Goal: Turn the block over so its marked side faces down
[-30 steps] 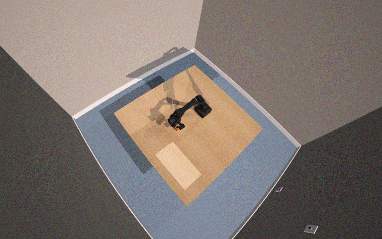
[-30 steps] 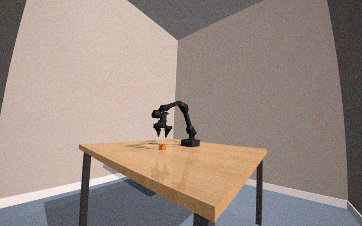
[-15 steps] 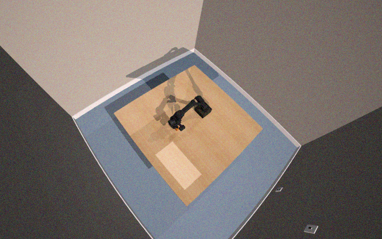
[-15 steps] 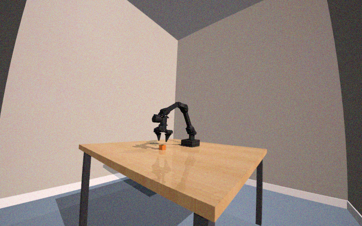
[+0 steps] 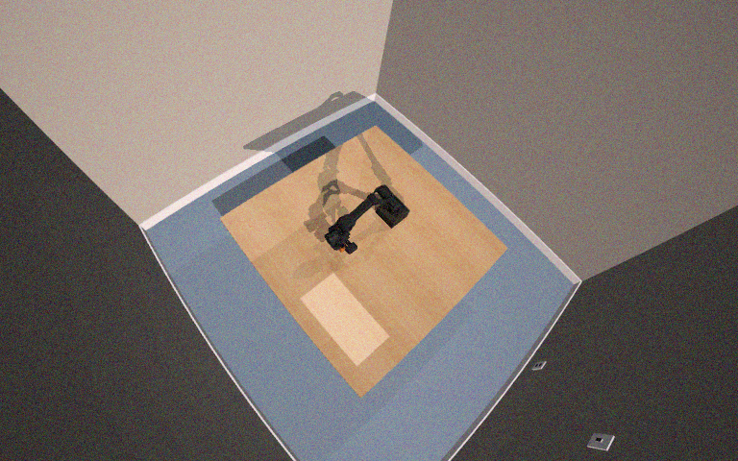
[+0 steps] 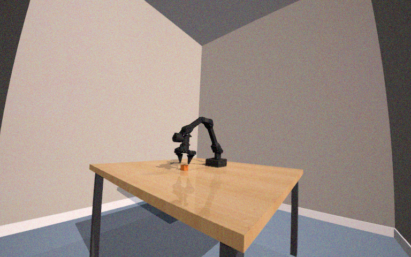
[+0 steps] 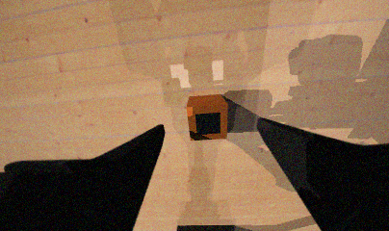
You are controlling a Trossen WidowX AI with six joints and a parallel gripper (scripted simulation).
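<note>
A small orange block (image 5: 342, 249) (image 6: 184, 167) (image 7: 206, 102) rests on the wooden table (image 5: 430, 268) (image 6: 233, 197) (image 7: 62, 72). Its top face carries a dark square mark, seen in the wrist view. My gripper (image 5: 341, 242) (image 6: 184, 160) (image 7: 209, 125) is open wide and empty. It hangs straight above the block, a short way off it, with one dark finger on each side in the wrist view. The fingers do not touch the block.
The arm's black base (image 5: 391, 209) (image 6: 215, 162) stands on the table behind the block. A pale rectangle (image 5: 344, 318) is marked on the table top nearer the front edge. Blue floor surrounds the table.
</note>
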